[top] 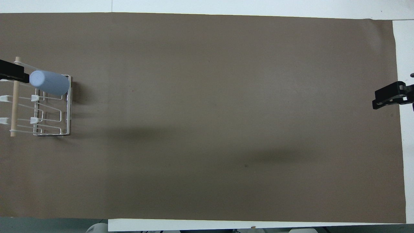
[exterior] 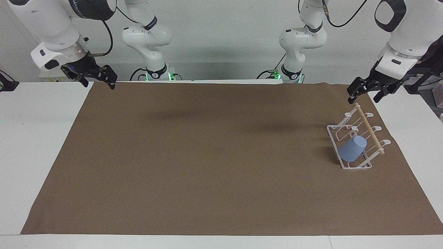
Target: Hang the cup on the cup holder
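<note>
Cup: one light-blue plastic tumbler (exterior: 352,148) hangs tilted on the holder.
Holder: one white wire rack with wooden dowel (exterior: 369,130).
Left hand (exterior: 367,92): empty, fingers apart, above the holder.
Right hand (exterior: 95,78): waiting well apart from the holder, fingers apart.

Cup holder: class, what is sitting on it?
A light-blue cup hangs tilted, base up, on one wire prong of the cup holder. The other prongs are bare. The cup hides its own prong.

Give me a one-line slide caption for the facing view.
Light-blue cup hangs upended on the white wire cup holder; left gripper open above it, right gripper waiting.
</note>
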`<state>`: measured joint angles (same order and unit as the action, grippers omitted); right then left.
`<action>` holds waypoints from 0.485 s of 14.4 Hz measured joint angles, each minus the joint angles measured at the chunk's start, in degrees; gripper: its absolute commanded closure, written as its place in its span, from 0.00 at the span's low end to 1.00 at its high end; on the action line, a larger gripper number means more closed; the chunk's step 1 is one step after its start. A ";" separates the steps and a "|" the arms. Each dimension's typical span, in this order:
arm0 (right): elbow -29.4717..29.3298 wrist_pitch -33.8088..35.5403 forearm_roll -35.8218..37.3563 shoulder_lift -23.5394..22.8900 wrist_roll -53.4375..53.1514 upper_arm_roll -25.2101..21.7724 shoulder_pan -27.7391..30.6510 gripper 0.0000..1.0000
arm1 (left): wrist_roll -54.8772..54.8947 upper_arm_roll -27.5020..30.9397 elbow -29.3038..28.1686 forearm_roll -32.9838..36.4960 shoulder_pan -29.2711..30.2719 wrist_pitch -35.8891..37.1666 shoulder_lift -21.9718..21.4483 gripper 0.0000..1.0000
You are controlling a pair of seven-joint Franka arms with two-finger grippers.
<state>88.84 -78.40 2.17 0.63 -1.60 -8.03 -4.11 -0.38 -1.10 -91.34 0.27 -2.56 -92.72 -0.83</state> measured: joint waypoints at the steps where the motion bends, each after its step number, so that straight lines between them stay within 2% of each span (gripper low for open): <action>1: 0.00 0.00 0.00 0.00 0.00 0.00 0.00 0.01 | 0.00 -0.01 -0.04 0.30 -0.01 0.06 0.00 0.00; 7: 0.00 0.00 -0.01 0.00 0.00 0.00 0.00 0.01 | -0.30 -0.15 -0.60 0.99 -0.03 0.71 -0.37 0.00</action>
<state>88.84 -78.40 2.17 0.63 -1.60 -8.03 -4.11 -0.68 -1.25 -91.93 1.26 -2.60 -92.01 -1.20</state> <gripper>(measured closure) 0.004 0.000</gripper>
